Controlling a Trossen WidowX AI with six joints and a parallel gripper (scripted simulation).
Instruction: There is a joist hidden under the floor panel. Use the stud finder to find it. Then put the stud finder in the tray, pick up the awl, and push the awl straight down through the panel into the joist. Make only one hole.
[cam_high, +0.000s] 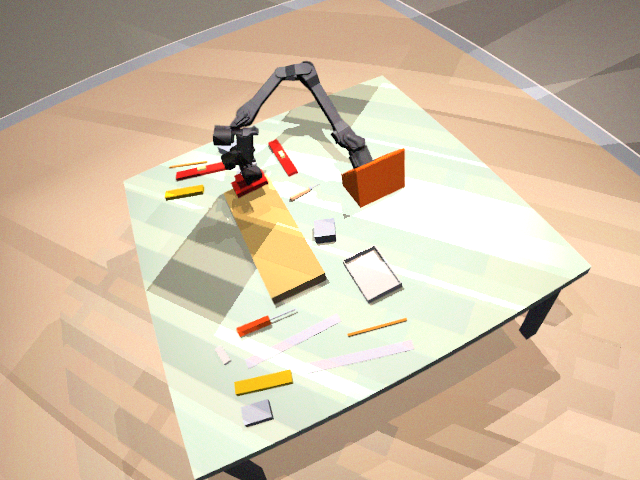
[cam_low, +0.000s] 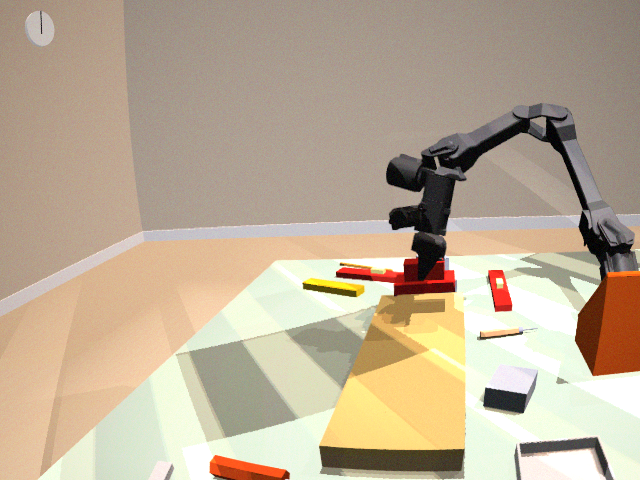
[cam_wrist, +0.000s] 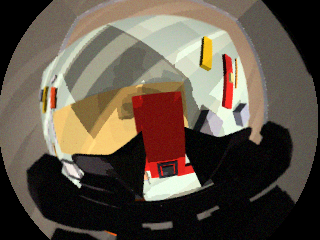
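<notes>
My gripper (cam_high: 251, 175) (cam_low: 427, 269) (cam_wrist: 161, 130) is shut on the red stud finder (cam_high: 249, 186) (cam_low: 423, 283) (cam_wrist: 159, 127). The stud finder is held flat a little above the far end of the tan floor panel (cam_high: 281, 245) (cam_low: 408, 382) (cam_wrist: 87, 127), overhanging its far edge. The white tray (cam_high: 356, 282) (cam_low: 558, 443) with a dark rim lies to the right of the panel's near end and holds nothing. A thin tool with a wooden handle and a metal tip, which I take for the awl (cam_high: 301, 194) (cam_low: 498, 333), lies on the table right of the panel's far end.
An orange block (cam_high: 374, 178) (cam_low: 610, 325) stands at the arm's base. Red levels (cam_high: 282, 157) (cam_high: 199, 170), yellow bars (cam_high: 184, 192) (cam_high: 263, 382), grey blocks (cam_high: 324, 229) (cam_high: 256, 411), an orange-handled screwdriver (cam_high: 253, 325), a pencil (cam_high: 377, 326) and white strips lie around the panel.
</notes>
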